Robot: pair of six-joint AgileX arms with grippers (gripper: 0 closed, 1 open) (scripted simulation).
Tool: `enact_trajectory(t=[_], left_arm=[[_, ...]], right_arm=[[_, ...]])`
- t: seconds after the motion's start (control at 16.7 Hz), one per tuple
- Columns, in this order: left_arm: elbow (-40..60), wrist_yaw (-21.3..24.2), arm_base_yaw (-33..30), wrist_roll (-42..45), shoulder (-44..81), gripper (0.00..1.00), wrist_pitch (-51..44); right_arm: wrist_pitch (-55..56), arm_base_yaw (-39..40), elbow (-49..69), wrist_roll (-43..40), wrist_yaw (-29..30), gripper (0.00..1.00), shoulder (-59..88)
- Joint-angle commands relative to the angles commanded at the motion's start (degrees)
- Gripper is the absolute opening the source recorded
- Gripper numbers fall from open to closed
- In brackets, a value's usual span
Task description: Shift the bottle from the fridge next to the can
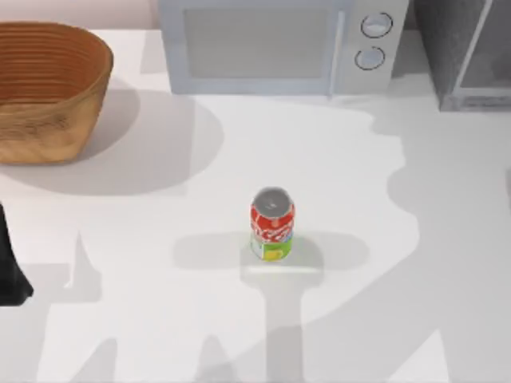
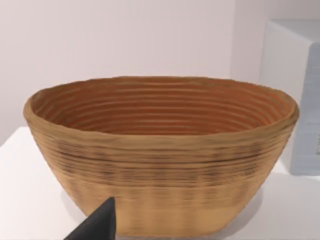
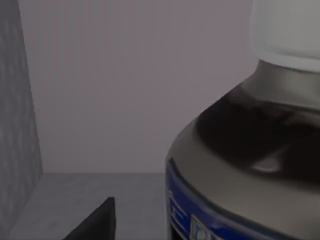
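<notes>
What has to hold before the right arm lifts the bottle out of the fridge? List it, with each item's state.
1. Right gripper is inside the fridge, close to the bottle: ok.
2. Bottle stands upright with its white cap on: ok.
3. Firm hold on the bottle: cannot tell.
4. The can stands upright mid-table, with bare surface on both sides for the bottle: ok.
5. Left arm sits at the table's left edge, well away from the can: ok.
6. Way out through the fridge door is free: cannot tell.
</notes>
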Motion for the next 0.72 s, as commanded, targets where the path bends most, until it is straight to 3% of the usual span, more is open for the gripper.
enact_trajectory(t=[0.18, 0.72], left_arm=[[0.00, 0.00, 0.00, 0.00, 0.00, 1.00, 0.00], [0.00, 0.00, 0.00, 0.00, 0.00, 1.00, 0.00]], right_arm=[[0.00, 0.00, 0.00, 0.00, 0.00, 1.00, 0.00], [0.00, 0.00, 0.00, 0.00, 0.00, 0.32, 0.00]])
